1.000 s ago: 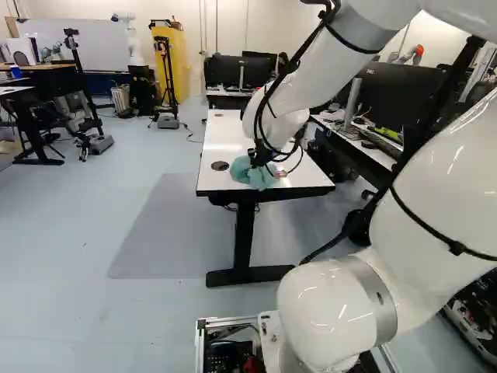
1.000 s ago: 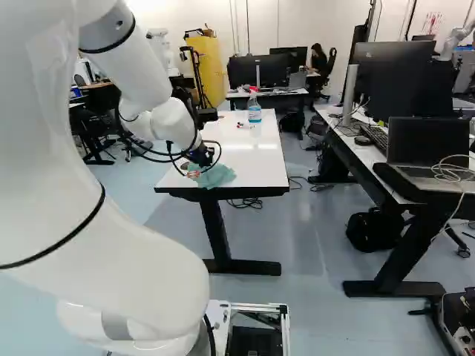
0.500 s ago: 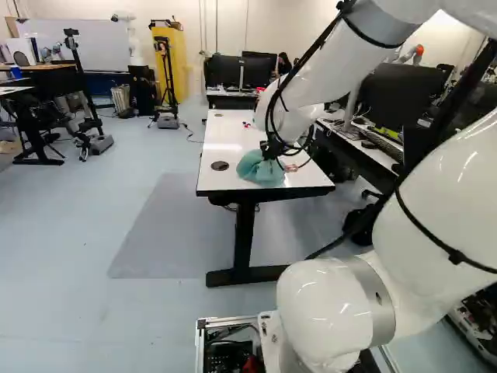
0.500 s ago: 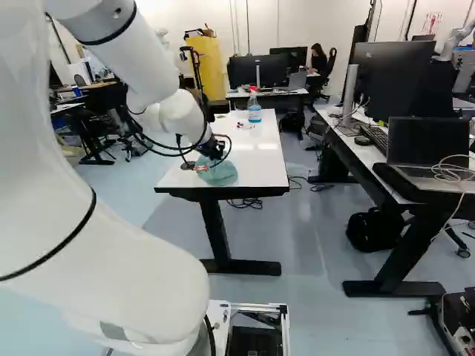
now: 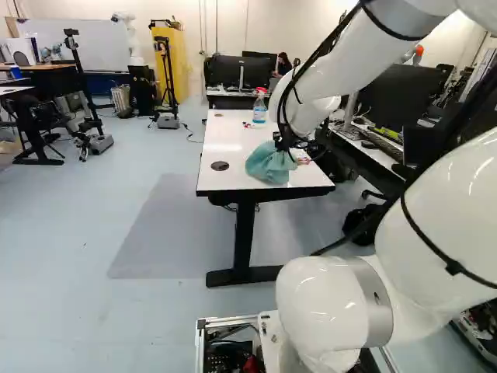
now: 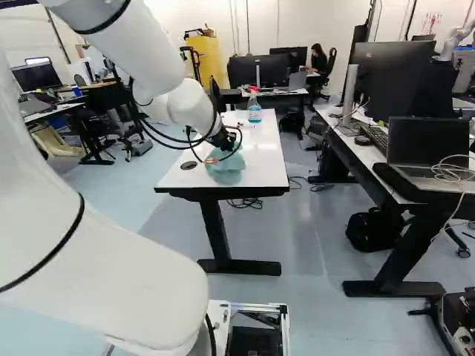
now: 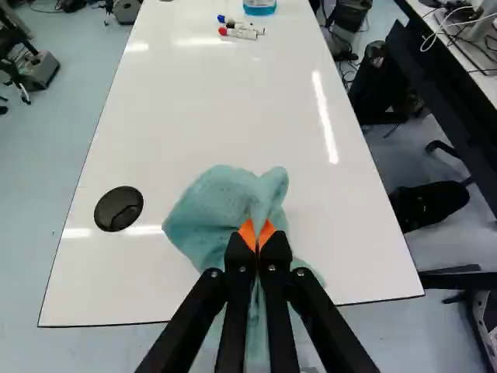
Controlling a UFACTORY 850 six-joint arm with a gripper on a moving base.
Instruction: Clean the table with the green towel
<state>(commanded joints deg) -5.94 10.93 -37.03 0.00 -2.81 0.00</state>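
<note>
Teal-green cloth, the towel (image 5: 269, 164) sits bunched near the near end of the white tabletop (image 7: 256, 101), its upper folds pinched between the fingers (image 6: 225, 141), clenched on it with orange pads (image 7: 247, 233). Beside it, a little apart, is a round black cap (image 7: 119, 208) in the tabletop. Ahead, well apart from the towel, markers (image 7: 238, 33) lie near a red-topped spray bottle (image 6: 254, 111) of blue liquid. At the right of the right base view, an open laptop (image 6: 428, 144) stands on another desk (image 6: 356, 148).
</note>
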